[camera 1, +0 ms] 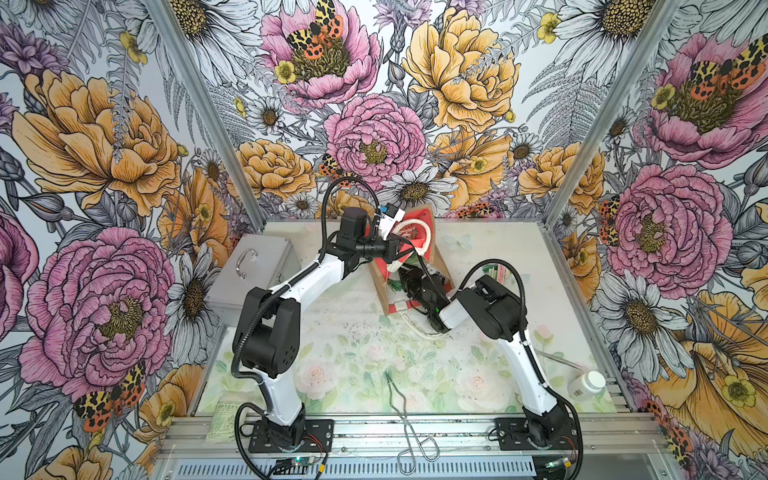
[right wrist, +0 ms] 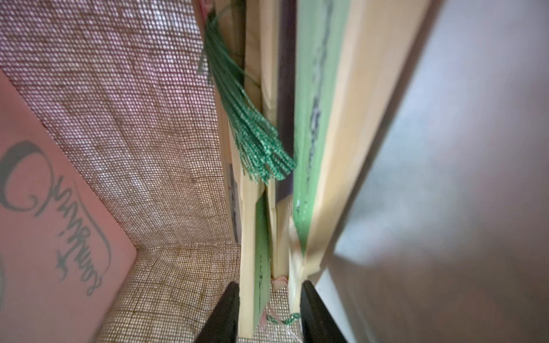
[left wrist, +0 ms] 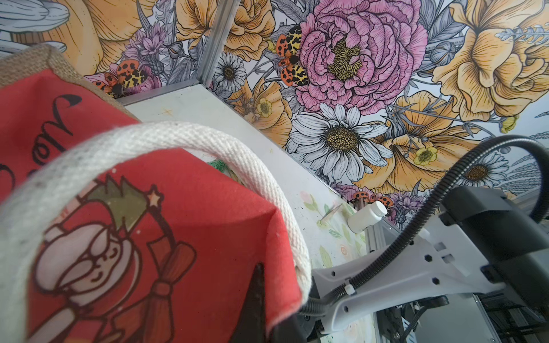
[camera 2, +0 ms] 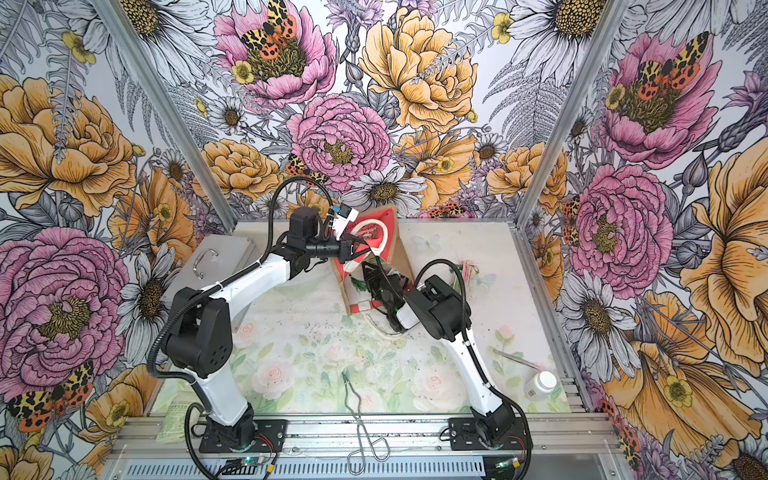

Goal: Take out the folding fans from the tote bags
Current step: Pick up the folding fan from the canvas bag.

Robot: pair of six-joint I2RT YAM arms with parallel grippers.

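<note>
tote bag (left wrist: pixel 208 225) lies tipped at table 12 o'clock, mouth toward 5. left gripper (camera 1: pixel 392 249) is pinched shut on its upper rim, likely propping the mouth open. right gripper (right wrist: pixel 269 297) is inside, jaws straddling the folding fans (right wrist: pixel 306 118); can't tell if it's clamped.

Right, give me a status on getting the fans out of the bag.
Done: some loose fans lie on the table beside the right arm. In hand: the left gripper pinches the rim of the tote bag; the right gripper is inside, jaws part open around bundled fans. Left: pulling those out; I cannot tell if others remain.
</note>
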